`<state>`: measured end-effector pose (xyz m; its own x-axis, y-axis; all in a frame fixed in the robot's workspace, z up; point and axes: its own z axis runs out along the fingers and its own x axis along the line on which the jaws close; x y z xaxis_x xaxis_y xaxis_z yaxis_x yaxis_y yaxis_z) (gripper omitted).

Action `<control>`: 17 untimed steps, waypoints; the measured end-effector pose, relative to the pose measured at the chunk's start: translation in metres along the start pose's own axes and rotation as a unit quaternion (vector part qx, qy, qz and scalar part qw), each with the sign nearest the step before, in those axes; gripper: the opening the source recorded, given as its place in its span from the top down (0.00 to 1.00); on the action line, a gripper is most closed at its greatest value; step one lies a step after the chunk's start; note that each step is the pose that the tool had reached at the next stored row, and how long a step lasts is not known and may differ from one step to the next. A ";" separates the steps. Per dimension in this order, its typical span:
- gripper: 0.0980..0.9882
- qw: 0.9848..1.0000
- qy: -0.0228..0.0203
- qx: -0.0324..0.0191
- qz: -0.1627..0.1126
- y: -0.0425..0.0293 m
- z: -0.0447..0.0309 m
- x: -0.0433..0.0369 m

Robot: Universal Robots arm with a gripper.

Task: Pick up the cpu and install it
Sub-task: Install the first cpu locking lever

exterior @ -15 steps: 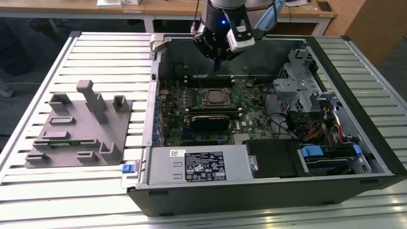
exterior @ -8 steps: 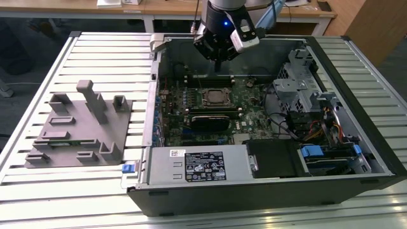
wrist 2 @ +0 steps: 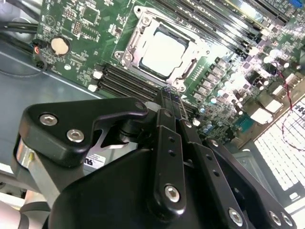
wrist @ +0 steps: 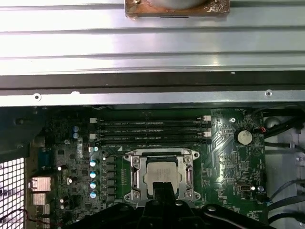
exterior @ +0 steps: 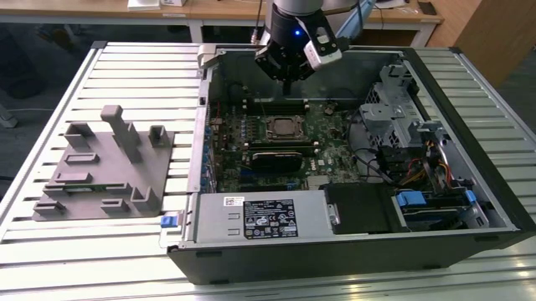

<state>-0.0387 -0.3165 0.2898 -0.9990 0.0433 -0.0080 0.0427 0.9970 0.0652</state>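
Note:
The cpu (exterior: 283, 127) lies flat in the motherboard socket inside the open computer case, its pale silvery top framed by the metal bracket. Both wrist views show it there too, cpu (wrist 2: 162, 55) and cpu (wrist: 159, 172). My gripper (exterior: 287, 88) hangs above the motherboard, over the memory slots just behind the socket, clear of the board. In the second wrist view its two thin black fingers (wrist 2: 167, 112) are pressed together, the gripper (wrist 2: 171, 95) shut with nothing between them. The gripper (wrist: 162, 191) tips overlap the near edge of the socket in the first wrist view.
A grey plastic fixture (exterior: 100, 169) of blocks stands on the slatted table at the exterior view's left. In the case (exterior: 503, 188), a drive cage (exterior: 393, 113) and cables sit at the exterior view's right. A power supply (exterior: 260, 216) is at the front. Memory slots (wrist: 150, 131) run beside the socket.

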 end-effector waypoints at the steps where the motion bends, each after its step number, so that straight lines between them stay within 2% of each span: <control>1: 0.99 1.000 0.000 0.000 0.000 -0.0001 0.0001 0.0011; 11: 0.99 1.000 0.000 -0.001 0.000 -0.0010 0.0011 0.0221; 17: 0.99 1.000 0.000 -0.001 0.001 -0.0030 0.0039 0.0292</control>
<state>-0.0680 -0.3180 0.2855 -0.9990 0.0445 -0.0080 0.0438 0.9968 0.0669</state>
